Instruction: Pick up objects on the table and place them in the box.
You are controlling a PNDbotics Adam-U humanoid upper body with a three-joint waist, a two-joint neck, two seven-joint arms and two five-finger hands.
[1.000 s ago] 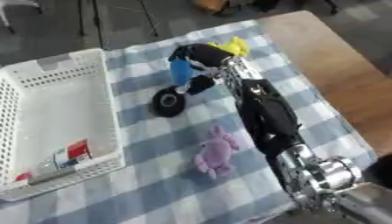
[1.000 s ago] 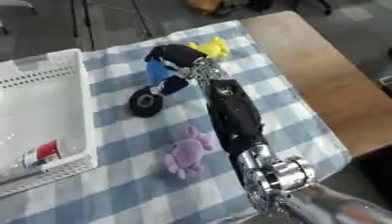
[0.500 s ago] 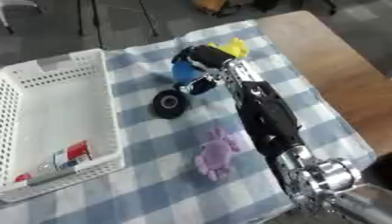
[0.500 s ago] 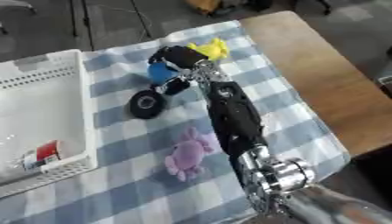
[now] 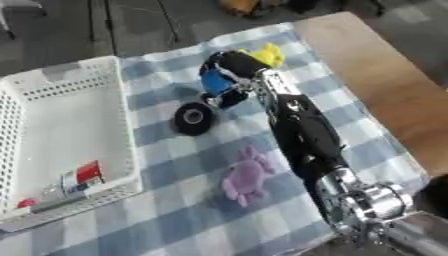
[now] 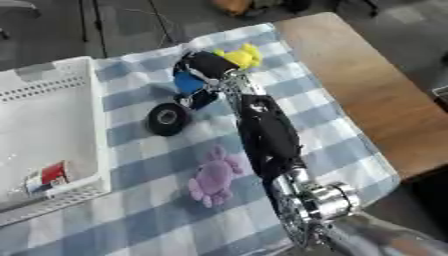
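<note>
So right now the right hand [image 5: 229,67] is stretched way out to the upper middle of the frame, sitting on top of a blue object [image 5: 215,86] with its fingers curled down over it, looks like it's pinching or wrapping that thing, though the fingertips are hard to make out. A yellow toy [image 5: 268,53] sits right behind the hand, touching or nearly so, and a black ring-shaped thing [image 5: 192,119] lies just below left of the blue one on the checkered cloth [image 5: 175,210]. A purple plush [image 5: 245,175] is lower down, near the forearm. The white basket [image 5: 122,125] fills the left side of the frame and already has a small red and white item [image 5: 80,176] in its lower part. The left hand doesn't show anywhere. If I'm reading it right, the step is grabbing the blue object, so the trick would be lifting straight up before swinging left, so the yellow toy and the black ring don't get dragged along. Then clear the basket's near wall with some height and drop it over the open middle, not on the rim. Desk [image 5: 385,85] edge is far enough right to not matter.
</note>
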